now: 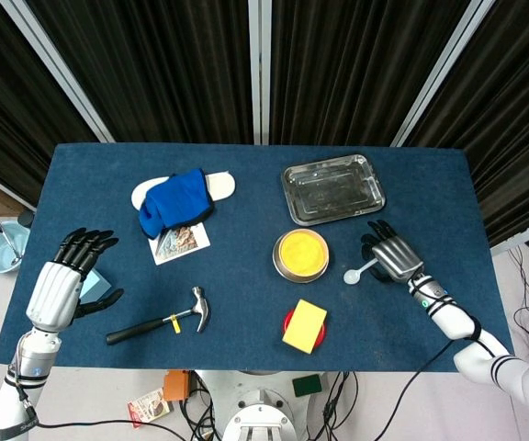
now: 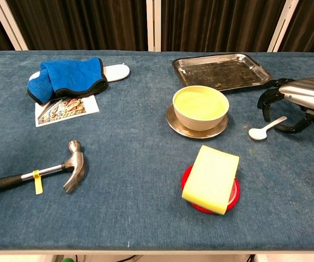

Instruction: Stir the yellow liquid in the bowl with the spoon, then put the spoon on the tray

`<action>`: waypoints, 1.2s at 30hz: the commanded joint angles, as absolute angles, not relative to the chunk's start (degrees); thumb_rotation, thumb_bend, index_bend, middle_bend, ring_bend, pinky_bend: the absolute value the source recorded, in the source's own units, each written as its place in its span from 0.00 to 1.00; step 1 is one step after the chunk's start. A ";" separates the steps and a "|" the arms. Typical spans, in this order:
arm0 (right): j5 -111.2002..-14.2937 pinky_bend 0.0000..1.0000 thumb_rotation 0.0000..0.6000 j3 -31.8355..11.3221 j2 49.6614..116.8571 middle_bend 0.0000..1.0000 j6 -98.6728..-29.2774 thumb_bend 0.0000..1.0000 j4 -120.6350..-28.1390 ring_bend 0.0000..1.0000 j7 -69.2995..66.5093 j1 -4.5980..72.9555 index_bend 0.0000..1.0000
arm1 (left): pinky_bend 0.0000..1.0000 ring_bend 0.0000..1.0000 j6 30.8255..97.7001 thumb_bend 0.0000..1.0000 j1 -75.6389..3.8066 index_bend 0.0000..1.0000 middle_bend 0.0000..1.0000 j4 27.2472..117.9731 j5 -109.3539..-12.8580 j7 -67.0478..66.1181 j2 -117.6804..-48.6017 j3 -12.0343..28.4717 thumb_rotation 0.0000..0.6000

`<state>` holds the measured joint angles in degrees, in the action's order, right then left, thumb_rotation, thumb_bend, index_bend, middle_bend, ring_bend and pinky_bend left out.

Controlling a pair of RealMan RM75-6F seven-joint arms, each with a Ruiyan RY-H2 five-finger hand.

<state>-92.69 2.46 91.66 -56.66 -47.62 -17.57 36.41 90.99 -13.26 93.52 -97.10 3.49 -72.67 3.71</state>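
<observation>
A bowl (image 1: 301, 254) (image 2: 200, 106) of yellow liquid stands on a metal saucer in the middle of the table. To its right a white spoon (image 1: 360, 271) (image 2: 266, 129) lies flat on the blue cloth. My right hand (image 1: 391, 254) (image 2: 297, 98) hovers over the spoon's handle end, fingers curved down around it and apart, holding nothing. The metal tray (image 1: 332, 188) (image 2: 221, 70) lies behind the bowl. My left hand (image 1: 62, 280) is at the table's left edge, fingers spread, and does not show in the chest view.
A yellow sponge (image 1: 304, 325) (image 2: 212, 178) on a red coaster lies in front of the bowl. A hammer (image 1: 162, 319) (image 2: 42, 173) is at front left. A blue cloth (image 1: 174, 202) (image 2: 68, 78) covers a white dish above a picture card (image 2: 64, 108).
</observation>
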 commanded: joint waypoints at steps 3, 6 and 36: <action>-92.66 0.00 1.00 2.58 91.98 0.24 -56.76 0.42 -47.22 0.00 -17.80 36.45 0.51 | 0.12 0.14 91.02 0.13 -13.24 0.18 0.15 93.39 -97.15 3.62 -72.73 3.67 1.00; -92.64 0.00 1.00 2.63 92.08 0.25 -56.96 0.42 -47.05 0.00 -17.91 36.43 0.53 | 0.12 0.14 90.97 0.13 -13.26 0.18 0.15 93.24 -97.14 3.68 -72.81 3.65 1.00; -89.47 0.00 1.00 -2.76 80.97 0.28 -63.08 0.43 -64.11 0.00 -10.58 36.39 0.59 | 0.12 0.14 91.21 0.13 -13.29 0.17 0.16 92.92 -97.61 3.43 -72.39 3.62 1.00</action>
<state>-91.03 -0.91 83.12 -64.45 -60.20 -13.66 35.20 91.21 -13.30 92.93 -97.59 3.42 -72.39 3.63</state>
